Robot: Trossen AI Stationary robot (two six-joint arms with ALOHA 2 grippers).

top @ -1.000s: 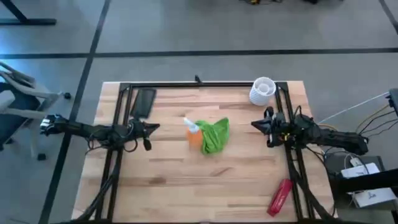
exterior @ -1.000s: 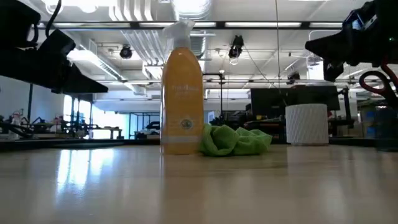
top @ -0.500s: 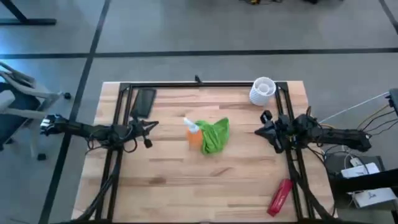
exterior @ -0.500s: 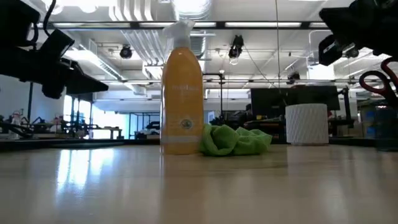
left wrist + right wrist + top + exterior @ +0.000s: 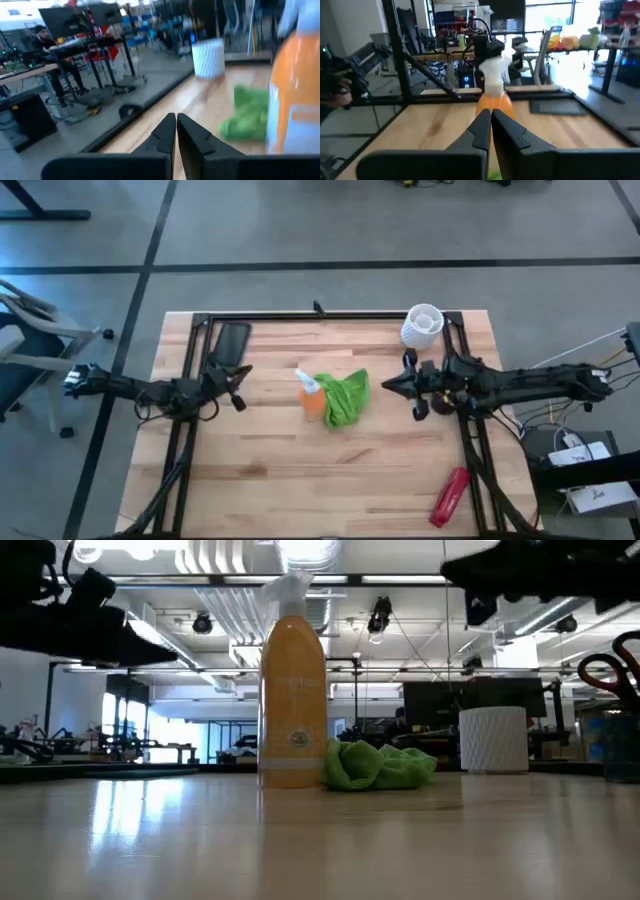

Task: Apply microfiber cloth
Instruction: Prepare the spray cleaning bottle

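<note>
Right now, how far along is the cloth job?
Nothing looks done: the microfiber cloth lies crumpled on the table beside the orange spray bottle, untouched. In hand: the right gripper, fingers shut, hangs close to the cloth, holding nothing. The left gripper, also shut, waits on the bottle's other side. Left: picking up and applying the cloth; the dark flat device lies at the far-left.

orange spray bottle (image 5: 311,395) upright mid-table | white ribbed cup (image 5: 421,325) far edge | red tool (image 5: 449,496) near corner

microfiber cloth (image 5: 345,400) mid-table touching spray bottle (image 5: 311,393), cup (image 5: 421,326) behind
</note>
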